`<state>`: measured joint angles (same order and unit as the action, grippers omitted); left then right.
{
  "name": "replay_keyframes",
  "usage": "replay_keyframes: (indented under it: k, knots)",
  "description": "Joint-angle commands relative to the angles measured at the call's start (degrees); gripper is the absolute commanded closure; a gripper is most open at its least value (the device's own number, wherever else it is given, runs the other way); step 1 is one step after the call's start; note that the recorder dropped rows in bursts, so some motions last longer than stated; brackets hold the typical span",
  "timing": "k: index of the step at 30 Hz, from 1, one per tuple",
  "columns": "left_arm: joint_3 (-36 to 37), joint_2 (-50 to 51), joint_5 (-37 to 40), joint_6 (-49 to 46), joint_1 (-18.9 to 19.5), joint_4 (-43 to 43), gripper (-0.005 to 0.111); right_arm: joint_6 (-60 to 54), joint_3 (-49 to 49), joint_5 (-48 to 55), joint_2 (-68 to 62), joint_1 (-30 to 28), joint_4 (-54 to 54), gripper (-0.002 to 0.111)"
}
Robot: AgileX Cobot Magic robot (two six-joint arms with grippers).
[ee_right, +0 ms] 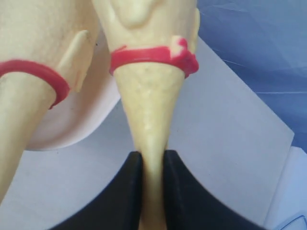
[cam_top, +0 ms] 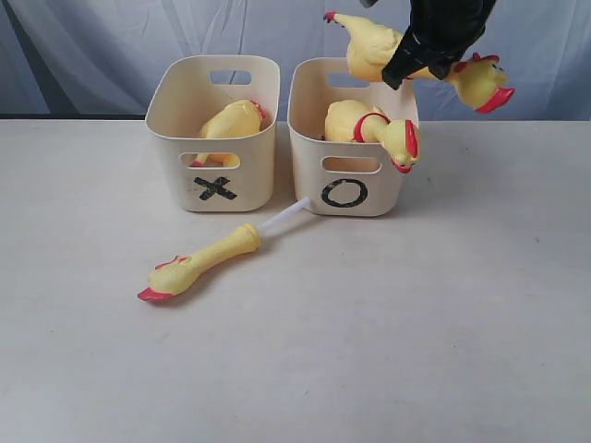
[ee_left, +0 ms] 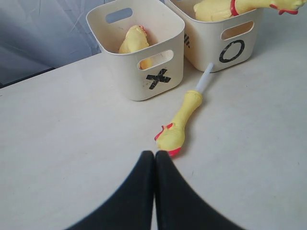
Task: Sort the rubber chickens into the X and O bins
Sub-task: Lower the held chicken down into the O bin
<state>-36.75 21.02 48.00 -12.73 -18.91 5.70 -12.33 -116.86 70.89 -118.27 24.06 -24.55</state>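
Backing the pale table, a blue-grey curtain — right end effector grips a chicken, left end effector clenched.

Cannot see the lower body of the binned chicken, sunk behind the X bin front wall. Cannot trace the held chicken at mid-neck, covered by the right end effector, itself cropped by the exterior view's top edge. Cannot find its head in the right wrist view, cut off past the edge.

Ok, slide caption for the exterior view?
Right tool holds a rubber chicken above the O bin; second chicken inside, third chicken in the X bin, chicken-headed stick on the table.
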Motion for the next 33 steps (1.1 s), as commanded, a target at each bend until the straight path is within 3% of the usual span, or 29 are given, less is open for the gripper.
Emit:
replay_keyframes:
  k: [1, 18, 33]
  knots:
    - [0.1, -0.4, -0.6, 0.3, 0.0, -0.2, 0.106, 0.4, -0.7, -0.9, 3.0, 0.0, 2.3, 0.109]
    - [0.1, -0.4, -0.6, 0.3, 0.0, -0.4, 0.106, 0.6, 0.2, -0.9, 5.8, 0.0, 20.8, 0.109]
    - [0.1, -0.4, -0.6, 0.3, 0.0, -0.7, 0.106, 5.5, 4.9, -0.9, 6.0, -0.1, 25.1, 0.109]
